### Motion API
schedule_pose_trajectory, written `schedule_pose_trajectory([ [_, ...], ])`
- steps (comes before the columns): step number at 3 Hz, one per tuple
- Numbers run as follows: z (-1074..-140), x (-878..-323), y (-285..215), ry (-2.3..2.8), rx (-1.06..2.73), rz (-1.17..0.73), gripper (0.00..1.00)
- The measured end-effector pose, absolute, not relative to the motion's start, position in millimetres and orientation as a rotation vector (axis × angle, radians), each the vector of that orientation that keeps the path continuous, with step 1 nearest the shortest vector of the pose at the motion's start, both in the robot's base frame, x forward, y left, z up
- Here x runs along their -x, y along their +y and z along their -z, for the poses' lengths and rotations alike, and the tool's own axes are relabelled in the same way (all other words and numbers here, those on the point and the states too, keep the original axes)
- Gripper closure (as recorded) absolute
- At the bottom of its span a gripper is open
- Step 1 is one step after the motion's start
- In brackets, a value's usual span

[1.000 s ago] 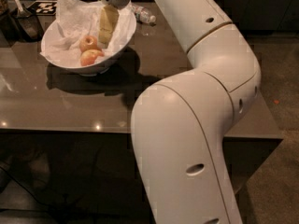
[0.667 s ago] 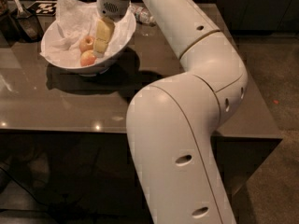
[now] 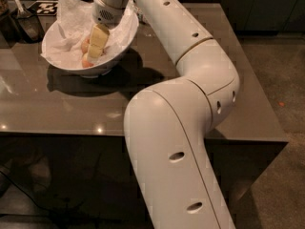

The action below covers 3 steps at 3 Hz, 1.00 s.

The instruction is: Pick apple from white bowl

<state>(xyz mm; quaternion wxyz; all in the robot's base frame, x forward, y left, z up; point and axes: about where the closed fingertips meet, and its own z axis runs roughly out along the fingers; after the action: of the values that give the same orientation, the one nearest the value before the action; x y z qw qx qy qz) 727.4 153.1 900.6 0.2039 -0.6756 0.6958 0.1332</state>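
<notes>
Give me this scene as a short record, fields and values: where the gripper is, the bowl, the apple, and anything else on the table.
gripper: lowered inside the white bowl, right beside the apple
white bowl: on the table's far left part, lined with crumpled white paper
apple: pinkish, low in the bowl on the paper, partly hidden by the gripper
table: dark, glossy
other: dark container left of the bowl
status: apple not yet lifted out

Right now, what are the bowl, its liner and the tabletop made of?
White bowl: likely glazed ceramic or plastic, glossy wall. Liner: crumpled white paper, matte. Table: dark, polished, reflects lights; material unclear. Hand is down inside the bowl by the apple.
</notes>
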Motion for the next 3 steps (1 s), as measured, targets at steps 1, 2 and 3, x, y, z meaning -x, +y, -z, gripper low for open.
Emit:
schedule_pose_trajectory([
  [1,-919.6,-726.7,161.8,1.94,1.827,-0.342,0.0],
  [2,-919.6,-726.7,161.8,1.94,1.827,-0.342,0.0],
  [3,-919.6,-726.8,161.8,1.94,1.827,-0.342,0.04],
])
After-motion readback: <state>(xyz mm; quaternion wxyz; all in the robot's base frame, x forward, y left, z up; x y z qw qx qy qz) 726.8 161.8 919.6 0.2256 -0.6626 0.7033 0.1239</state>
